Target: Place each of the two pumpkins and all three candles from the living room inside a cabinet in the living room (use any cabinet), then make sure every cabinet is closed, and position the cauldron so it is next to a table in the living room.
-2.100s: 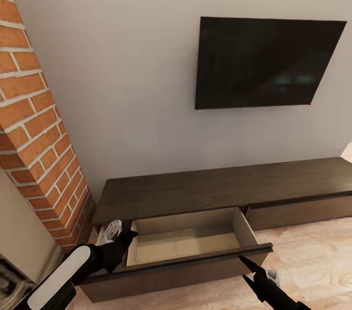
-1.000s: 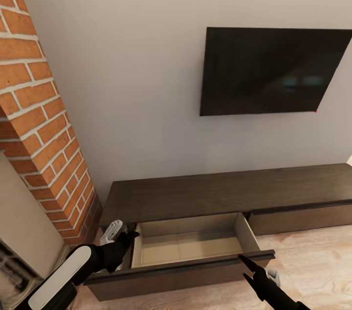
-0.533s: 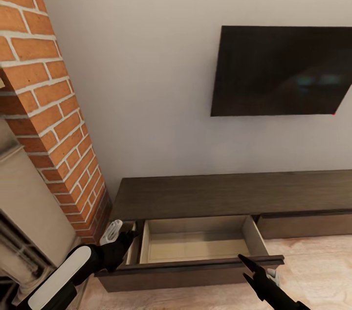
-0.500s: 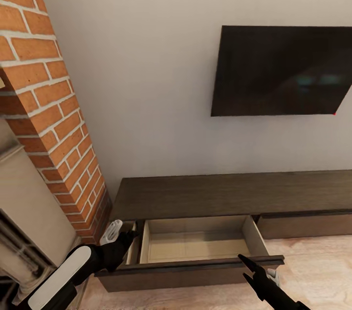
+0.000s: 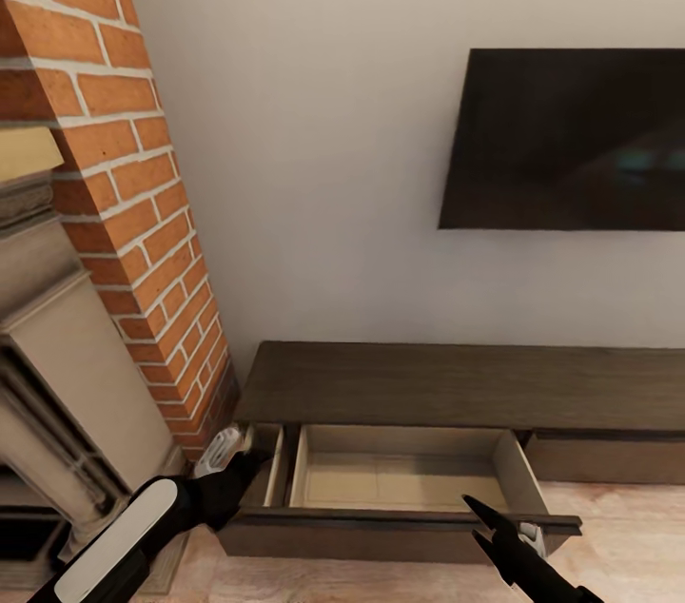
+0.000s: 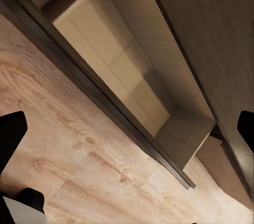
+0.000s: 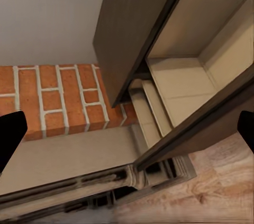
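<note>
The cabinet [image 5: 447, 384] is a long, low dark-brown unit against the wall. One of its drawers [image 5: 400, 479] stands pulled out, its pale beige inside bare. My left gripper [image 5: 249, 462] hangs open by the drawer's left end, fingers wide apart in the left wrist view, which looks onto the drawer front [image 6: 132, 128]. My right gripper [image 5: 480, 527] is open too, just in front of the drawer's right part; the right wrist view shows the drawer's inside [image 7: 180, 81]. The pumpkins, candles, cauldron and table are out of view.
A red brick column [image 5: 124, 204] rises left of the cabinet, with a pale fireplace surround [image 5: 48, 365] in front of it. A dark television [image 5: 571, 142] hangs on the wall above. Light wooden floor [image 5: 628, 527] runs along the cabinet front.
The camera has swung to the left, so cabinet, television and brick column sit further right in the picture and the fireplace surround has come in. The drawer stays open; both grippers stay open.
</note>
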You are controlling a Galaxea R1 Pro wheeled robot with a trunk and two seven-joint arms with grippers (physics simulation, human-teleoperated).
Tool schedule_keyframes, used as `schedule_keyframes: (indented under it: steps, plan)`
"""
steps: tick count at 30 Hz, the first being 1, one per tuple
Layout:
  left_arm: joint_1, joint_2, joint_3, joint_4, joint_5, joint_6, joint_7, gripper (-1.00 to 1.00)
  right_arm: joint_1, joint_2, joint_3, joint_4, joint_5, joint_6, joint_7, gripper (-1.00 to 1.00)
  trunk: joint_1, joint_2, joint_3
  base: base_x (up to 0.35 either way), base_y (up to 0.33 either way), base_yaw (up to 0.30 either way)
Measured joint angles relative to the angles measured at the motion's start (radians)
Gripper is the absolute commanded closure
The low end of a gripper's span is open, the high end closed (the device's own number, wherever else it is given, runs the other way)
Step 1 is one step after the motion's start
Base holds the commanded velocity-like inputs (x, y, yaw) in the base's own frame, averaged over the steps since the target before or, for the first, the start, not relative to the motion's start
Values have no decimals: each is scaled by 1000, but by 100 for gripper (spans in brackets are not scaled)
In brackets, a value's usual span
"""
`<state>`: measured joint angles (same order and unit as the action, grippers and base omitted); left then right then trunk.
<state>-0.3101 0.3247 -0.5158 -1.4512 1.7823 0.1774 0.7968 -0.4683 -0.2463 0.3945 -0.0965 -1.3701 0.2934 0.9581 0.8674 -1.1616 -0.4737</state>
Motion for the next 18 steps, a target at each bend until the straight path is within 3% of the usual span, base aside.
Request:
schedule_keyframes:
  steps: [18]
  plan:
    - [0, 0, -1, 1, 1, 0, -1, -100, 0, 0, 0, 0, 0, 0, -3, -100, 0, 0, 0, 0, 0, 282]
